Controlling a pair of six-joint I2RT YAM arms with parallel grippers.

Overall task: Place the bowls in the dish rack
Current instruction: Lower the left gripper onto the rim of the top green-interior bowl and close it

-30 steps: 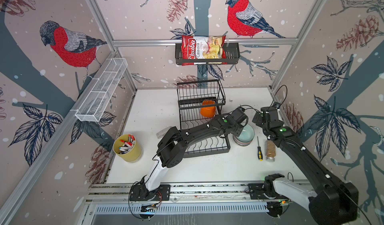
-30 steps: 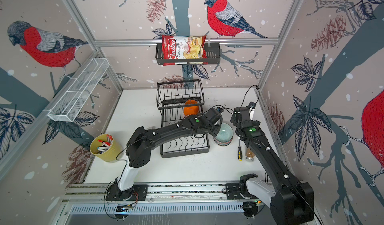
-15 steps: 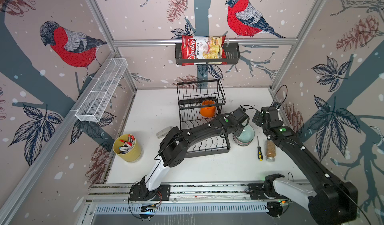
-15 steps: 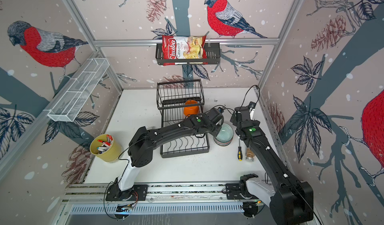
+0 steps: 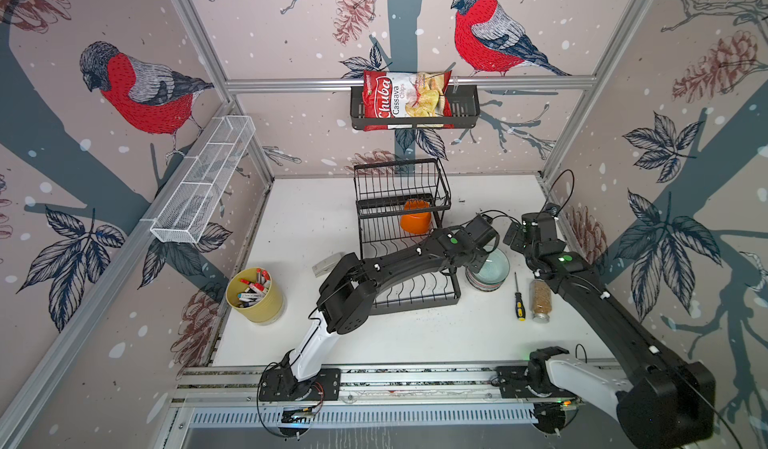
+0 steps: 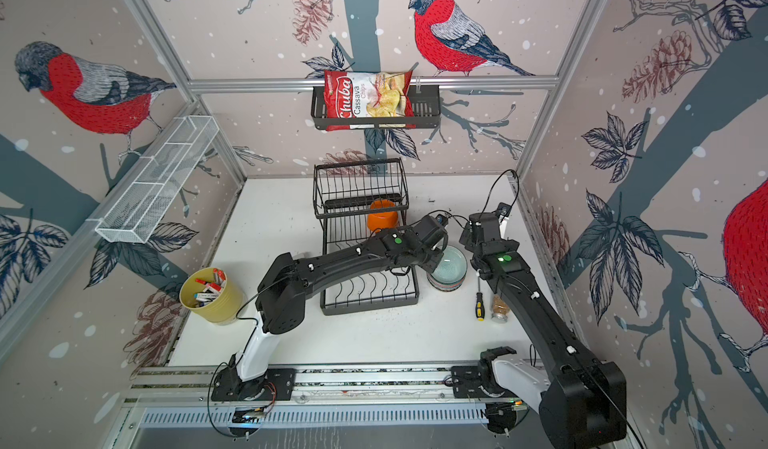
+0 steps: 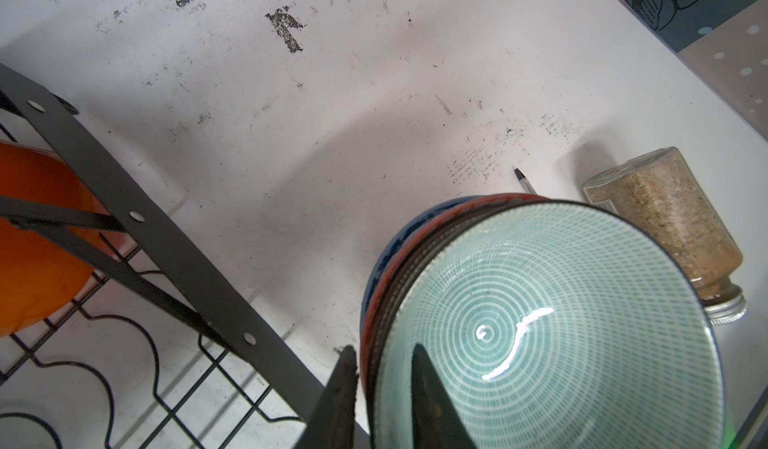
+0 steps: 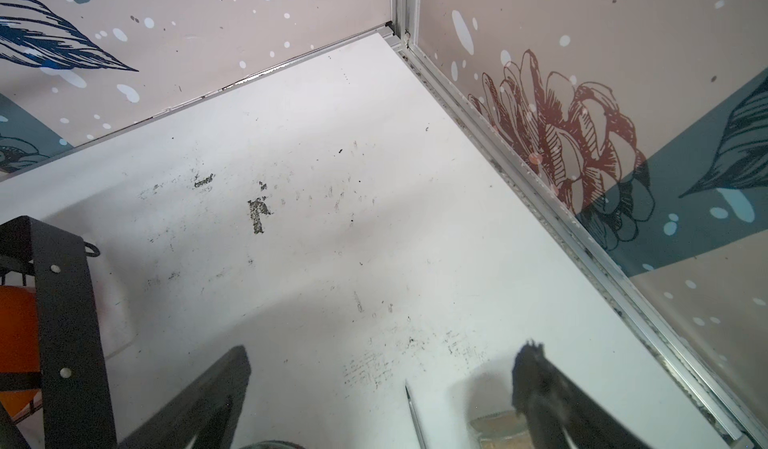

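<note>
My left gripper [image 7: 384, 349] stands astride the near rim of the stack of bowls [image 5: 488, 274]. The stack sits on the table [image 5: 374, 339], just beside the front corner of the dish rack [image 5: 415, 306]. The jaws are narrowly parted. The inner finger [image 7: 436, 405] lies inside the mint bowl [image 7: 561, 322] on top, and the outer finger [image 7: 338, 397] is down outside the red and dark rims beneath it. I cannot tell whether they are pinching yet. My right gripper [image 8: 374, 393] hangs wide open over bare table beyond the stack, holding nothing.

I judge that I should take only the top bowl. The outer finger looks set to catch several rims at once, so I would raise it until it meets the mint rim alone. Then I would close firmly and lift straight up before swinging to the rack. Glazed ceramic is probably slippery, and a bowl pinched by its rim will want to tilt, so slow moves suit it. The screwdriver [image 5: 518, 301] and spice jar [image 5: 541, 301] lie near the stack, and a dragged stack could knock them.

The mint bowl is glossy, with fine rings of pale dashes inside, a dark rim and a streak of glare. Below it a red rim and a blue wall show, but I cannot count the rest. An orange bowl [image 5: 415, 220] is already in the rack, on the lower tier under the raised basket.
</note>
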